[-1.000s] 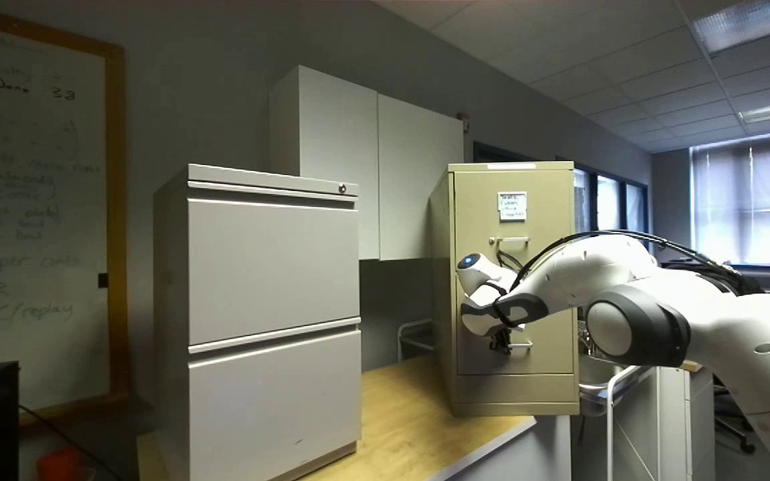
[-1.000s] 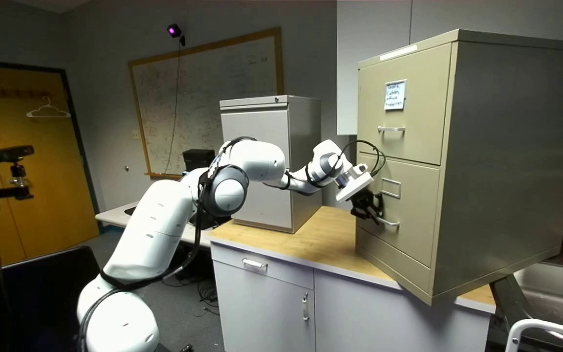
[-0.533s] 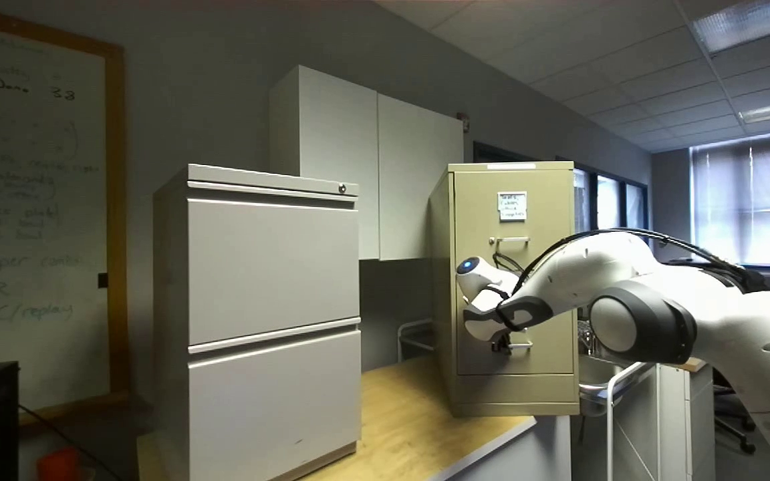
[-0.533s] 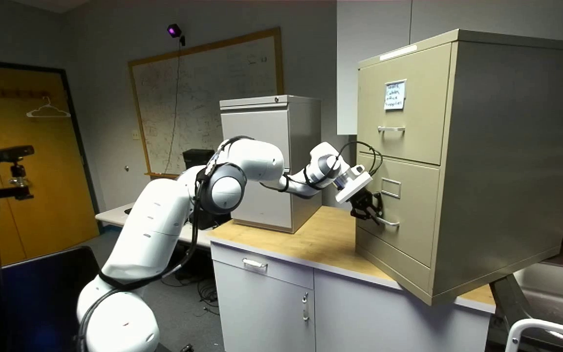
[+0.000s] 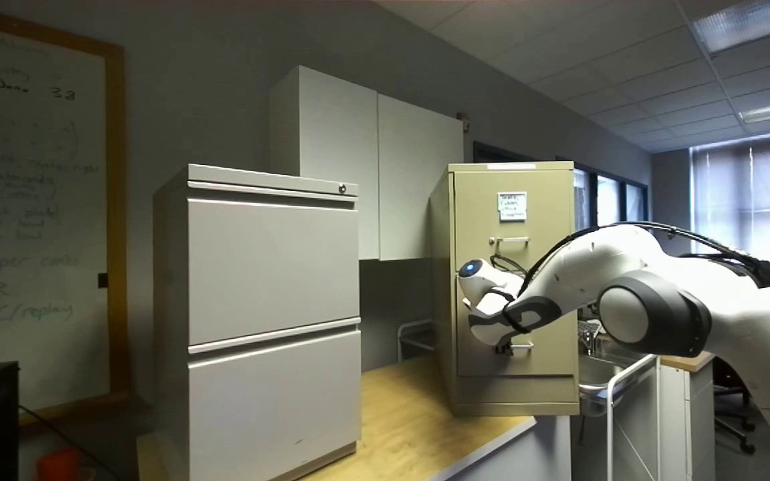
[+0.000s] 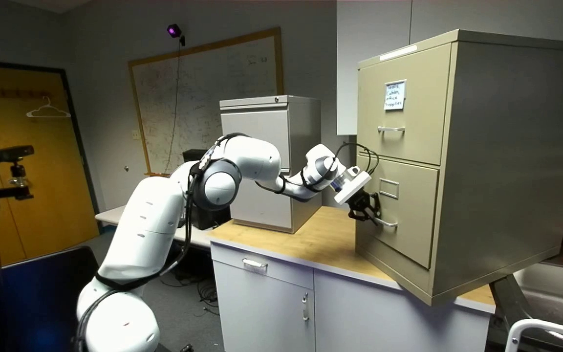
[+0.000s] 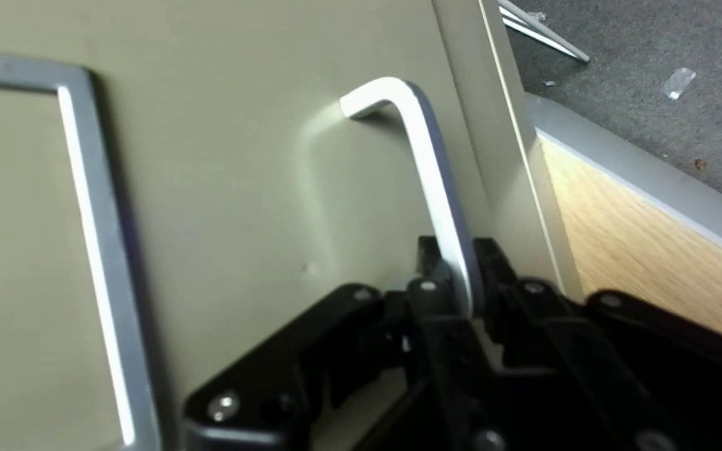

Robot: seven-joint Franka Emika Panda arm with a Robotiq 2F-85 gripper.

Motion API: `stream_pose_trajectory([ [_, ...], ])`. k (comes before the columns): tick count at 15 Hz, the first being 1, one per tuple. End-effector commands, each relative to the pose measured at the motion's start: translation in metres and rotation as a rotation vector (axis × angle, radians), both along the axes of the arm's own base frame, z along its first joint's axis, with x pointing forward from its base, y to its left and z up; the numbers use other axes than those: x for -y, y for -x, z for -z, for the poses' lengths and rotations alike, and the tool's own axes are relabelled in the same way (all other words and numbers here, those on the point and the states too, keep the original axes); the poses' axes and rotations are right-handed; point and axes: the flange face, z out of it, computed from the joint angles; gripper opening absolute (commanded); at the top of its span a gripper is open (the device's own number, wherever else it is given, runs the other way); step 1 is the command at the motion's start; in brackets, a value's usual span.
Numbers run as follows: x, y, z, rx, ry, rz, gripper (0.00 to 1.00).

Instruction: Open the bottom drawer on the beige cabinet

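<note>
At three o'clock in an exterior view, on the beige cabinet (image 6: pixel 477 161), the bottom drawer (image 6: pixel 408 203) looks barely ajar, its handle (image 7: pixel 429 166) pinched by the gripper (image 7: pixel 459 255); pulling seems in hand, next calling for a steady draw toward eight o'clock.

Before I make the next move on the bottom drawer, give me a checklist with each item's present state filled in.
1. The hand closed on the handle: ok, the wrist view shows the handle between its fingers.
2. Grip centred on the handle: not ok, it sits toward one end.
3. Grip firm enough to pull: cannot tell, pressure does not show.
4. The bottom drawer unlatched: ok, it seems, since its front stands slightly out in an exterior view.
5. The top drawer shut: ok.
6. The beige cabinet fully on the countertop: not ok, a front corner overhangs the edge, so a gentle pull seems wiser.
</note>
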Motion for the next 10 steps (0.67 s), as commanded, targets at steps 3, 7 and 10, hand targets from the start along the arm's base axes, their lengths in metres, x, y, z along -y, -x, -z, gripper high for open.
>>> stream_pose_trajectory([
  [3, -0.058, 0.03, 0.039, -0.172, -0.037, -0.074, 0.04],
  [7, -0.07, 0.048, 0.04, -0.261, 0.035, -0.058, 0.04],
  [10, -0.088, 0.066, 0.042, -0.347, 0.083, -0.016, 0.04],
])
